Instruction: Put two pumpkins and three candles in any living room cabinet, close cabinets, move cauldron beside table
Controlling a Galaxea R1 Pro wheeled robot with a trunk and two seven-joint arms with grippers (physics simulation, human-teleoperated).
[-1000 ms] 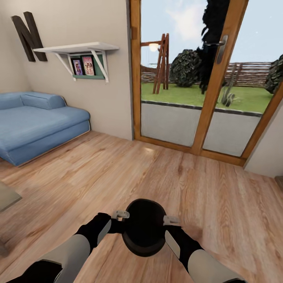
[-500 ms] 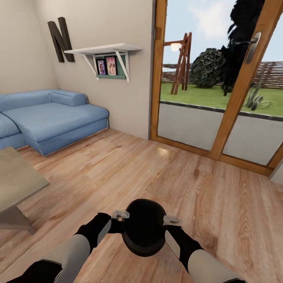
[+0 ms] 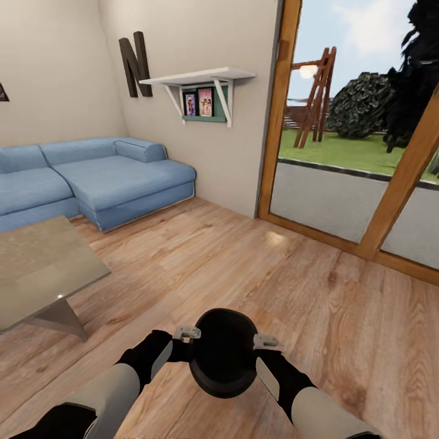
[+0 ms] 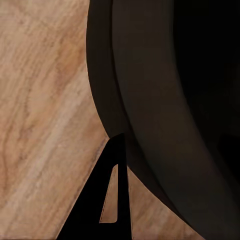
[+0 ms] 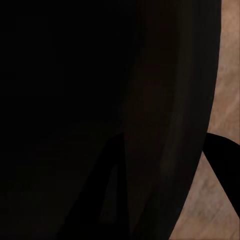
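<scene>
Head view, cauldron (image 3: 223,353) between left gripper (image 3: 186,341), right gripper (image 3: 263,349)

**A sunny room with a blue sofa**

The wood floor (image 3: 256,262) is light brown. A big blue sofa (image 3: 91,180) sits by the pale wall (image 3: 55,67). A white shelf (image 3: 198,77) hangs beside a dark letter N (image 3: 135,64). Glass doors (image 3: 360,152) show green grass outside.

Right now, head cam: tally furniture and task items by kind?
cauldron: 1, held between both end effectors
table: 1
sofa: 1
wall shelf: 1
pumpkins: 0
candles: 0
Total: 4
</scene>
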